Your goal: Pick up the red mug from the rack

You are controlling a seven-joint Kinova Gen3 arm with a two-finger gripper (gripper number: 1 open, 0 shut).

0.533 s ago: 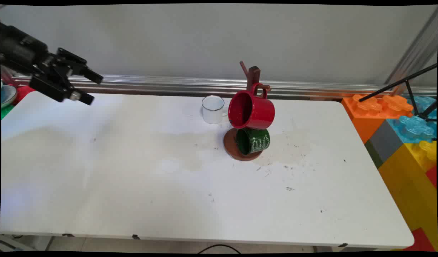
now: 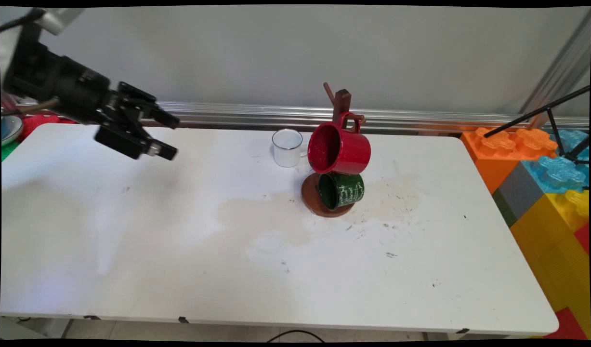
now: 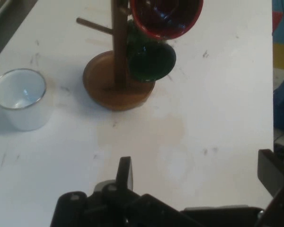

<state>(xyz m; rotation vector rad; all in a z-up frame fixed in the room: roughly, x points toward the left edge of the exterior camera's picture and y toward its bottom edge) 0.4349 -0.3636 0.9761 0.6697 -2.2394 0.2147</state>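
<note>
My black gripper (image 2: 171, 137) hangs open over the table's far left part, holding nothing, its fingers pointing right toward the mugs. A brown wooden mug tree (image 2: 341, 103) stands at the back centre on a round base (image 2: 310, 197). A red mug (image 2: 339, 148) hangs on it, and a dark green mug (image 2: 342, 191) hangs below that. A small white enamel mug (image 2: 287, 147) stands upright just left of the tree. In the hand view the gripper (image 3: 196, 172) looks at the tree (image 3: 117, 47), the red mug (image 3: 165, 16), the green mug (image 3: 150, 61) and the white mug (image 3: 21, 98).
Large toy blocks in orange (image 2: 505, 144), blue (image 2: 560, 171) and yellow (image 2: 555, 246) stand off the table's right edge, with a black tripod leg (image 2: 536, 113) above them. A metal rail (image 2: 256, 113) runs along the wall. A bowl (image 2: 8, 129) sits at the far left.
The gripper has moved right and slightly down across the table's left part, toward the mugs. The mugs and tree have not moved.
</note>
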